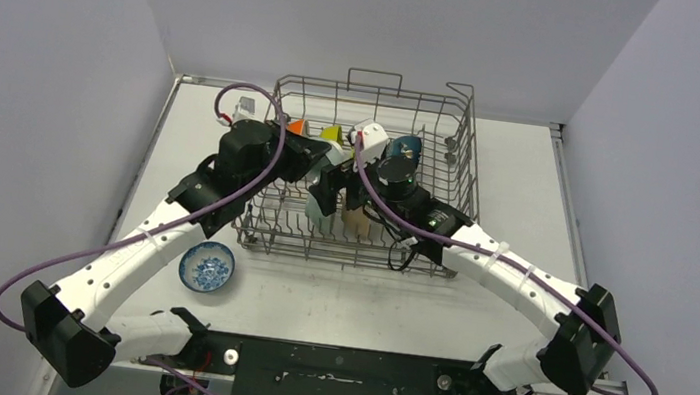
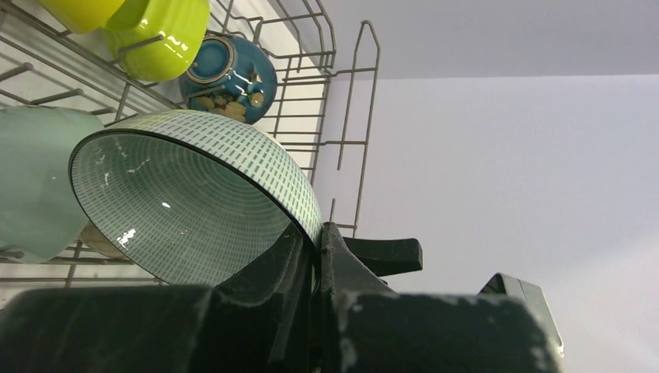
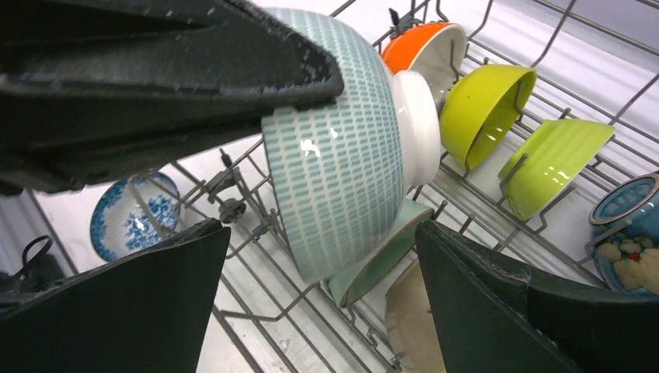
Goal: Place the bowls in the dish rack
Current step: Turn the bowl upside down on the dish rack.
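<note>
green-checked bowl pinched by rim in closed left gripper; right gripper held wide open, empty, bowl between its fingers.

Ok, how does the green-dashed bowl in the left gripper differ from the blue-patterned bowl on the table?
The green-dashed bowl is pinched at its rim by the left gripper and tipped on its side within the dish rack. The blue-patterned bowl sits upright on the table, outside the rack and untouched. One carries green dashes on white, the other blue motifs. Both are small round bowls.
</note>
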You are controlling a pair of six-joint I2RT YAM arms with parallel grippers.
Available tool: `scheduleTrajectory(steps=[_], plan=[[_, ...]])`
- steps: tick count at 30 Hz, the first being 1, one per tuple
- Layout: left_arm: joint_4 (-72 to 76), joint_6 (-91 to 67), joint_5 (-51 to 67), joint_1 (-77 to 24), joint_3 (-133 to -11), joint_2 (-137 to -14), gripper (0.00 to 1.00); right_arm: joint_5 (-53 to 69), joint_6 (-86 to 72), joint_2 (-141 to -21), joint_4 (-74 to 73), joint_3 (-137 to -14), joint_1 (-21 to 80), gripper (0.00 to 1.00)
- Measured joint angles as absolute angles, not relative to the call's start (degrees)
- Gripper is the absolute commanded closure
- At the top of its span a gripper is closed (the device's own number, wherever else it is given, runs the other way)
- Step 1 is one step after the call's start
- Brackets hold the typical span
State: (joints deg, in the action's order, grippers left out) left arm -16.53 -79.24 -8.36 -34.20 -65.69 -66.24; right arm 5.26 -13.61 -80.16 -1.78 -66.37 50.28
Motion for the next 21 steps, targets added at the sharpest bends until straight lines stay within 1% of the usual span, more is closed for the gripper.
scheduleTrajectory(steps=[3,7,10,11,12,13,14,18,20,21], plan=[[-15.20,-80.66,-8.10,-34.35,-64.86,-66.22,1.00,2.39,-13.30,-82.15,-2.31,-68.45,50.72,0.16],[-14.50,-82.11,-7.64,-34.37,-62.85,-66.19,1.00,-0.58,-12.60,-83.24,-2.28,-69.17,51.59,0.32],[-14.24,-82.81,-7.25,-34.37,-61.69,-66.19,1.00,-3.14,-12.25,-83.59,-2.42,-69.21,52.25,0.51],[-14.24,-83.00,-7.22,-34.37,-61.52,-66.17,1.00,-4.05,-12.14,-83.74,-2.48,-69.23,52.31,0.61],[-14.11,-83.15,-7.25,-34.37,-61.36,-66.13,1.00,-5.23,-11.99,-83.92,-2.57,-69.28,52.34,0.65],[-13.98,-83.35,-7.25,-34.35,-61.17,-66.08,1.00,-5.78,-11.70,-84.07,-2.66,-69.30,52.29,0.73],[-13.54,-83.53,-7.27,-34.37,-60.88,-66.06,1.00,-6.33,-11.38,-84.20,-2.76,-69.34,52.29,0.79],[-12.93,-84.86,-7.16,-34.57,-60.10,-65.95,1.00,-9.58,-9.61,-84.34,-3.84,-69.34,52.95,0.91],[-12.38,-85.19,-7.07,-34.63,-59.77,-65.93,0.90,-10.59,-9.34,-84.58,-3.75,-69.34,53.01,0.95],[-11.88,-85.32,-7.07,-34.74,-59.53,-65.93,0.82,-11.20,-9.30,-84.75,-3.70,-69.34,53.01,0.95]])
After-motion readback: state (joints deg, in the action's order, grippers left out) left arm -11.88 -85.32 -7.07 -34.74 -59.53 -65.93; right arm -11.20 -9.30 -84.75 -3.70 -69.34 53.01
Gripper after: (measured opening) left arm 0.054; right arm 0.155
